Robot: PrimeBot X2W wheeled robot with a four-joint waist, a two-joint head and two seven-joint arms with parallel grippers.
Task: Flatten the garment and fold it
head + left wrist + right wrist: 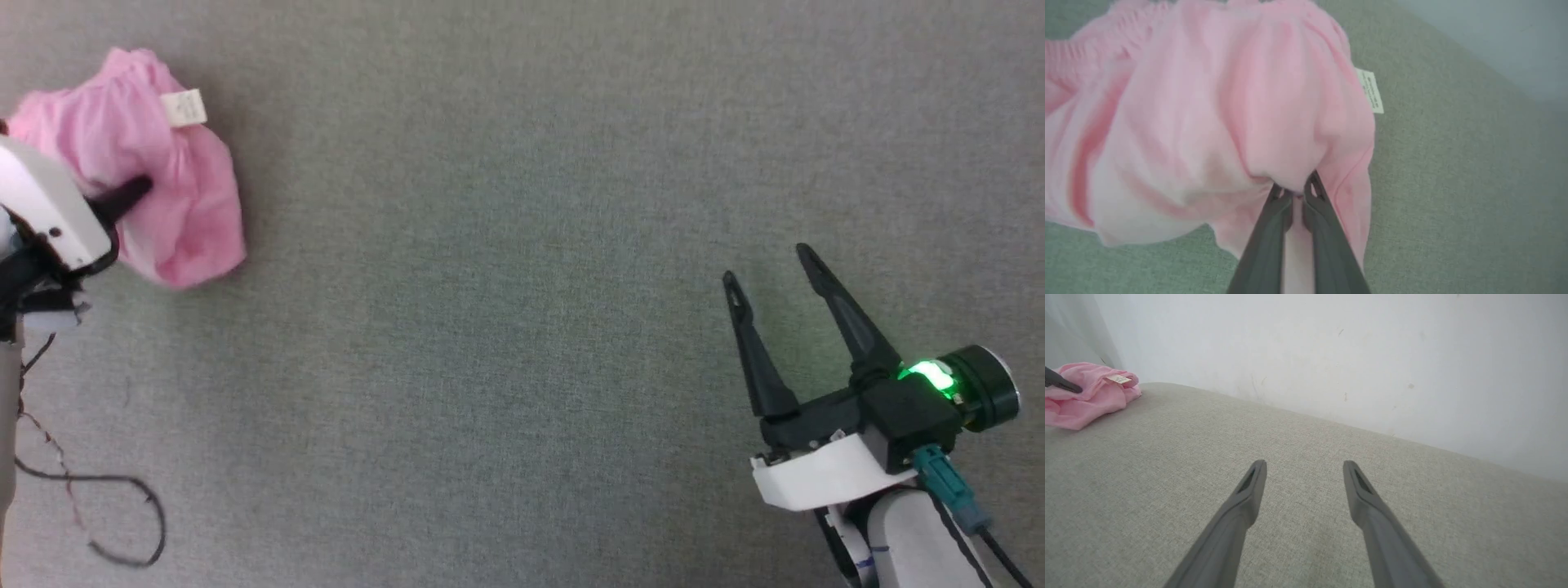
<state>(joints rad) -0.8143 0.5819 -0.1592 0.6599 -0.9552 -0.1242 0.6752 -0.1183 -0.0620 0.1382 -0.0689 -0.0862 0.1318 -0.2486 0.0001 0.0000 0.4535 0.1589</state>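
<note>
The pink shorts (180,204) lie in a soft bunched heap on the grey tabletop (522,327); they are not flat yet, so no folding can start.

The left jaws are pinched almost shut on the shorts; the two dark fingers (1267,245) squeeze a small fold of pink cloth between their tips, at the edge of the heap that faces the robot. I think they hold it there so the arm can lift or pull the shorts and shake the lump out; one grabbed edge lets the rest hang down and open up.

The little white label (184,108) sticks out on the far side of the shorts, away from the pinched fold; the gathered stretchy waist sits at the far side too, so the pinched part is likely a leg end or a side, but I cannot tell which.

The right jaws are wide open and hold nothing; their fingers (755,351) hang well apart from the shorts, far off to the right, over bare cloth. I think they wait there, ready to catch a second edge once the shorts come up.

A pale wall (1331,355) stands behind the shorts.
</note>
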